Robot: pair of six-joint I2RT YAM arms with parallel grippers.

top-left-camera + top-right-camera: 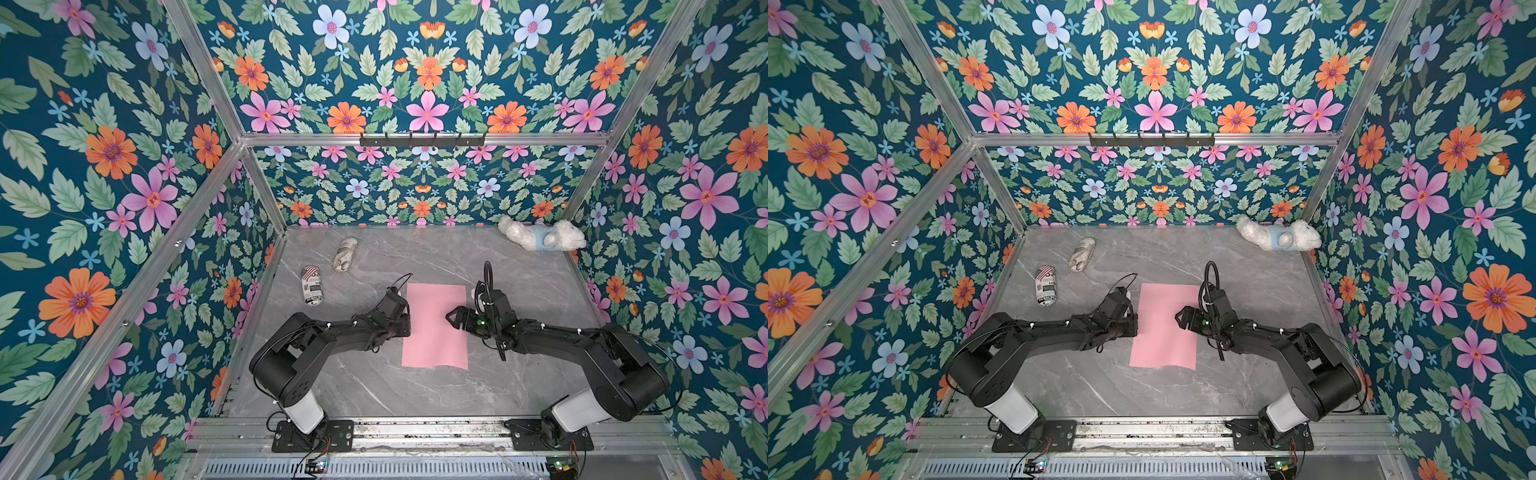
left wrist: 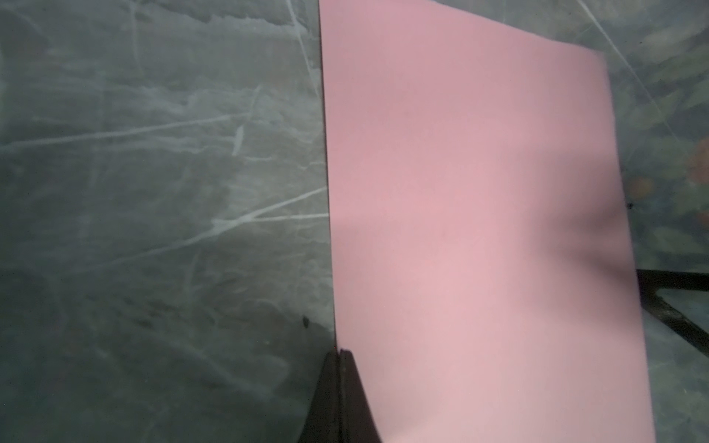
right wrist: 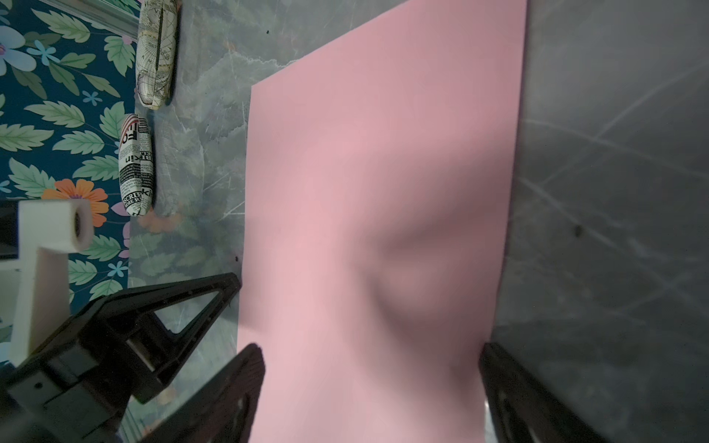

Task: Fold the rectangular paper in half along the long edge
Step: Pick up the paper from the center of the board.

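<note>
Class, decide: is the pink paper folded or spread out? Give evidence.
Spread out. In both top views the rectangular paper lies as one open sheet on the table, with no crease or doubled layer visible.

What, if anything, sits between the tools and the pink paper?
Nothing visible. The left tool is shut right at the left long edge of the paper; the right tool is open directly above the sheet. The newsprint pouch, the other pouch and the plush toy lie well off it.
</note>
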